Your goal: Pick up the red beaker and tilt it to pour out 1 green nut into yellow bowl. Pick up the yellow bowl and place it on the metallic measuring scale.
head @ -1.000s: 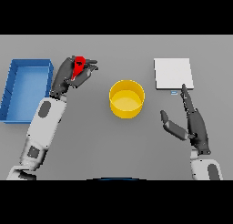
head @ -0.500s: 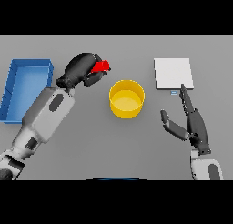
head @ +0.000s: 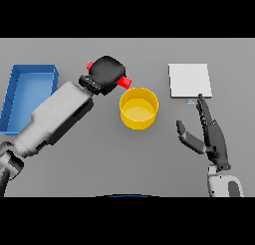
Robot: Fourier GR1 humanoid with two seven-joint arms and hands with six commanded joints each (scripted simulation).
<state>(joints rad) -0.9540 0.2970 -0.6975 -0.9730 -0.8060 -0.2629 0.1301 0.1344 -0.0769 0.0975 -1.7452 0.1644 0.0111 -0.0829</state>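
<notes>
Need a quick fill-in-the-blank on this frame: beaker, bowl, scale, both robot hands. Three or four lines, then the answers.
1. The red beaker is held by the ____ robot hand.
2. The beaker's mouth is tipped toward the ____ bowl.
3. The metallic scale lies on the bowl's ____ side.
4. The right robot hand hovers with its fingers ____, holding nothing.

Answers: left; yellow; right; open

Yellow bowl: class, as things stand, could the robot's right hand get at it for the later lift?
Probably yes. The right hand is open and holds nothing, and only bare table lies between it and the yellow bowl. The left hand, tilting the red beaker, is at the bowl's opposite rim.
</notes>
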